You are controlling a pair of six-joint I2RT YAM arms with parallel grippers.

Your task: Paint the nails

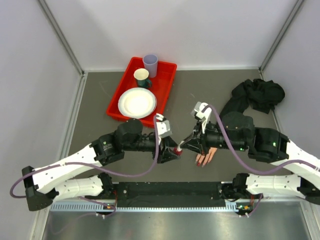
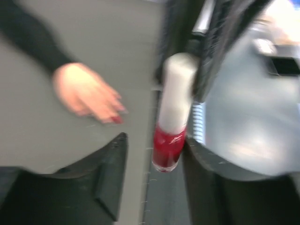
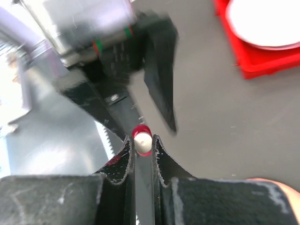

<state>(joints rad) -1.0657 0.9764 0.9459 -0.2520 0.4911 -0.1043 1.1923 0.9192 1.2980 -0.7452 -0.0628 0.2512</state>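
Right pincer (image 3: 142,140): clamped shut on the white cap (image 2: 178,89) of a polish bottle (image 2: 168,149), fingertips pinching the cap from both sides. Below that grip, the red glass body, seemingly joined to the cap.

Left pincer (image 2: 155,139): parted, tip to tip with the right one, a finger on either side of the red glass. One finger (image 2: 110,168) plainly clear of it, the other just beside it, contact not readable through the blur.

Just beside the right pincer, on its near side, and to the right of the left pincer: mannequin hand (image 1: 207,154), flat on the grey table (image 1: 95,100), black sleeve (image 2: 33,37) leading away from it. Nails (image 2: 117,120) at its fingertips, one red, the others in view greyish, apart from both pincers and from the bottle.

Beyond the left pincer, well apart: red tray (image 1: 166,82) with a white plate (image 1: 137,102), a green cup (image 1: 142,77) and a pale purple cup (image 1: 150,64). Far beyond the right pincer, off to its right: heap of black cloth (image 1: 257,95).
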